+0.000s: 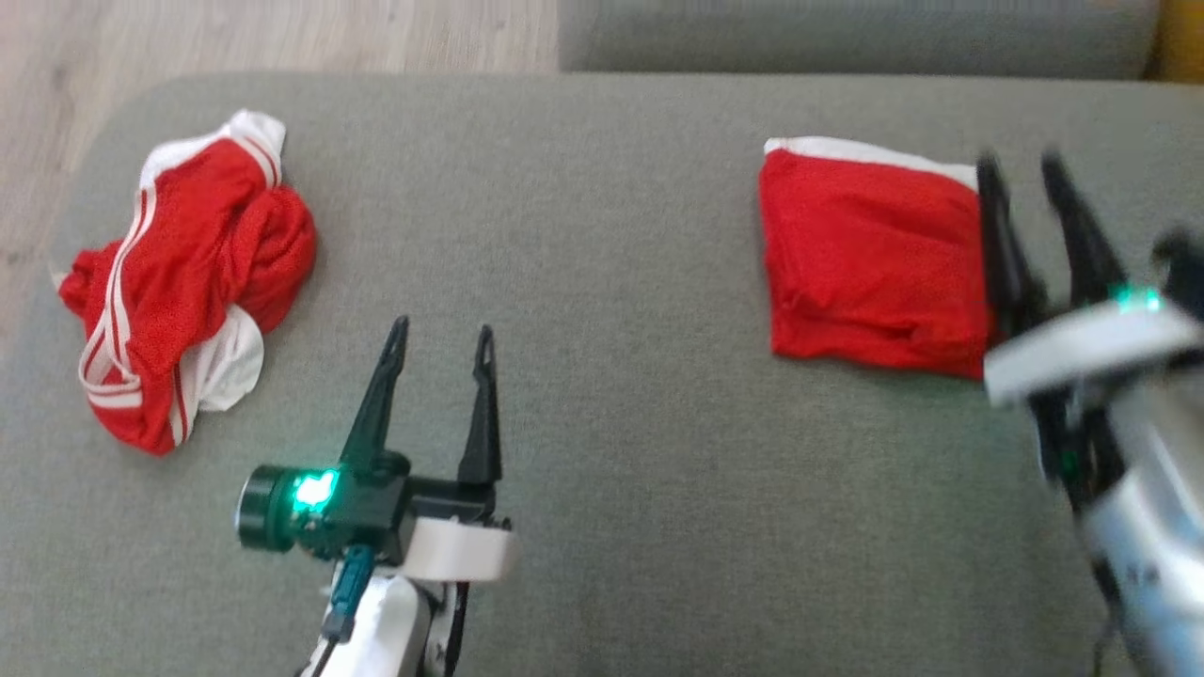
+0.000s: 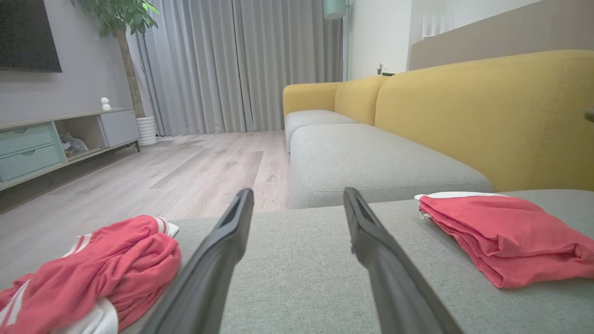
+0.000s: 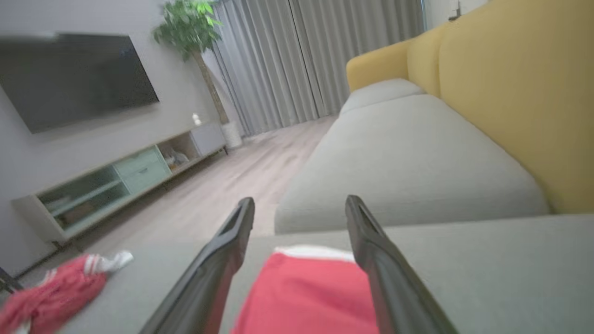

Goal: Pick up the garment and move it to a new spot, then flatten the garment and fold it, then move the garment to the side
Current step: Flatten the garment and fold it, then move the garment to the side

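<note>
A folded red garment with a white band along its far edge lies flat on the grey sofa seat, toward the right. It also shows in the left wrist view and between the fingers in the right wrist view. My right gripper stands open at the folded garment's right edge, its fingers blurred, with nothing between them. A second, crumpled red-and-white garment lies at the seat's far left. My left gripper hangs open over bare seat between the two garments, holding nothing.
The seat's left edge drops to a wooden floor. Another grey cushion and the yellow backrest lie beyond. A TV cabinet and a potted plant stand across the room.
</note>
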`<state>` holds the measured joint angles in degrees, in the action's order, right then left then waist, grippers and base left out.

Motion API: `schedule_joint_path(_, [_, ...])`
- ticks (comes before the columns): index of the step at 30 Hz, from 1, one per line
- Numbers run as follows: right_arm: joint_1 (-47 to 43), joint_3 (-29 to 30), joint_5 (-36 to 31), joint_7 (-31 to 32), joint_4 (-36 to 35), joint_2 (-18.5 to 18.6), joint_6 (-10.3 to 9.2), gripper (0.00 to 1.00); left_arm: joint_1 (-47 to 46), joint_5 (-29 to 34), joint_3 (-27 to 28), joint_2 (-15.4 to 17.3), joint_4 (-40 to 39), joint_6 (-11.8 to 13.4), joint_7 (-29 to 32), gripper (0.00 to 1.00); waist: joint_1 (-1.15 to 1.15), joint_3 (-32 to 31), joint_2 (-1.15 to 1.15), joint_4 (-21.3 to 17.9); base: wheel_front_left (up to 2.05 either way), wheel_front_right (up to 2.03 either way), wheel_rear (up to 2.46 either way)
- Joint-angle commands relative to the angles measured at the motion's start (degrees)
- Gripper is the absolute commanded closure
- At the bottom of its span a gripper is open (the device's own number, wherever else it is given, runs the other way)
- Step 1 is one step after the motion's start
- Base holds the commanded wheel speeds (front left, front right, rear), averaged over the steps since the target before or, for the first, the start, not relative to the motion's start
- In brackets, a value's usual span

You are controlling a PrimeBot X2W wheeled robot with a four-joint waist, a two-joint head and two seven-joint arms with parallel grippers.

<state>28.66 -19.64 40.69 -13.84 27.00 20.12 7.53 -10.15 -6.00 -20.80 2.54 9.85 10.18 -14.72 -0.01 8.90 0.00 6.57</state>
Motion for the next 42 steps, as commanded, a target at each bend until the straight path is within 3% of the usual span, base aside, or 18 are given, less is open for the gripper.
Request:
schedule_joint_path(1, [-4.81,-0.12,-3.45,-1.03,-3.14,1.4,-0.04,0.0,0.28,-0.32,2.61,0.34,-2.01,0.31,-0.28,0.0,0.01,-2.91,0.0,-1.14,0.0,0.0,0.0])
schedule_joint_path(3, [-9.16,2.36,-8.4,-1.11,-5.29,1.42,-0.04,0.0,1.57,-0.58,3.03,0.34,-1.74,0.13,-0.28,0.0,0.01,-4.57,0.0,-1.31,0.0,0.0,0.0])
schedule_joint_path(8, [-20.0,8.7,-21.27,-1.14,-8.47,-2.54,-0.04,0.0,5.23,0.56,4.03,0.43,-0.3,-0.3,-0.28,0.0,0.01,-8.5,0.0,-1.46,0.0,0.0,0.0])
schedule_joint_path(16, [-26.73,13.1,-30.91,-1.15,-10.32,-7.96,-0.04,0.0,9.24,1.12,6.67,0.57,1.48,-0.82,-0.28,0.0,0.01,-10.95,0.0,-1.8,0.0,0.0,0.0])
schedule_joint_path(24, [-29.59,15.42,-33.59,-1.15,-11.92,-11.01,-0.04,0.0,10.18,1.97,7.94,0.52,2.99,-1.84,-0.28,0.0,0.01,-12.11,0.0,-1.89,0.0,0.0,0.0])
schedule_joint_path(42, [-29.43,15.68,-34.47,-1.16,-11.91,-11.84,-0.04,0.0,10.43,3.34,9.37,0.42,3.92,-2.44,-0.28,0.0,0.01,-12.29,0.0,-3.08,0.0,0.0,0.0])
